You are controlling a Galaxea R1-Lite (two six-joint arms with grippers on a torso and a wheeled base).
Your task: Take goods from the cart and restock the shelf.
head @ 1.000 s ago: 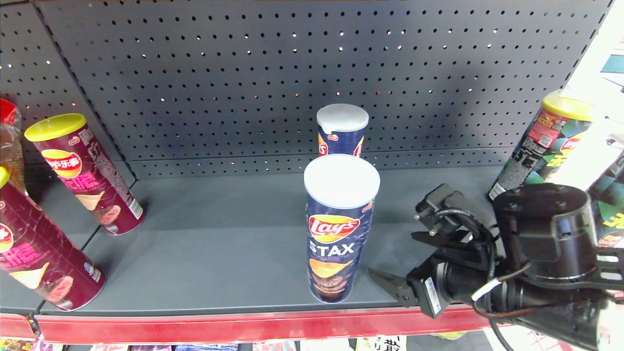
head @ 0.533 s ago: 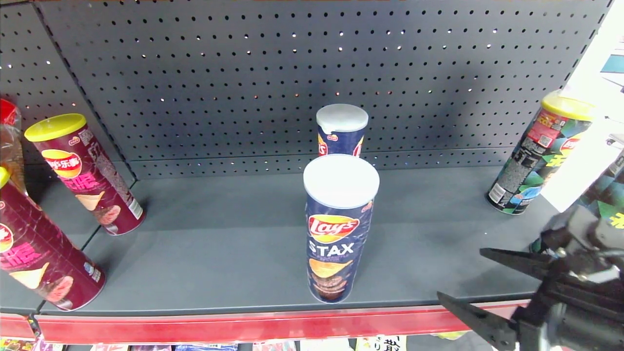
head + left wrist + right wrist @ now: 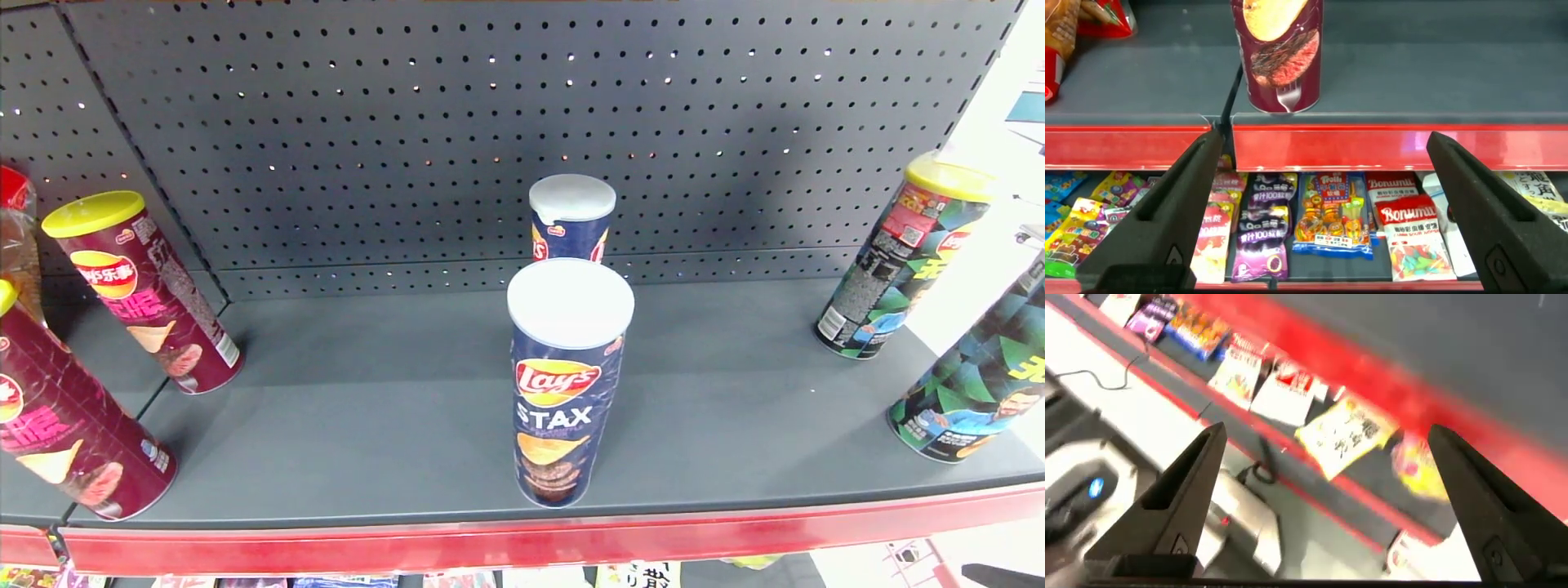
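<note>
A dark grey pegboard backs the grey shelf, with pinpoints of light showing through some holes. A red strip runs along the shelf's front edge. Past its right edge the room is bright white. Below, a lower shelf stands over a pale floor where a black cable lies.

I see my left gripper as two matte black wedge fingers rising from the frame's lower corners, each with a small round recess near its base. My right gripper looks identical.
</note>
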